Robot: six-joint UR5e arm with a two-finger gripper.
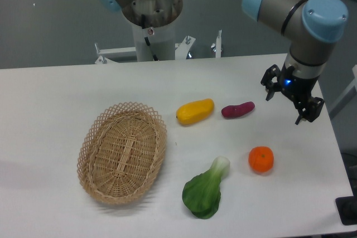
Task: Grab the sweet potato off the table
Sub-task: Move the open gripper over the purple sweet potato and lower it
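The sweet potato (238, 109) is a small dark magenta-purple tuber lying flat on the white table (50, 93), right of centre. My gripper (285, 107) hangs at the right side of the table, to the right of the sweet potato and apart from it. Its two black fingers (269, 89) are spread open with nothing between them.
A yellow oblong vegetable (195, 111) lies just left of the sweet potato. A round orange fruit (261, 159) sits in front of it. A green leafy vegetable (205, 190) lies near the front edge. An oval wicker basket (122, 151) stands at the left.
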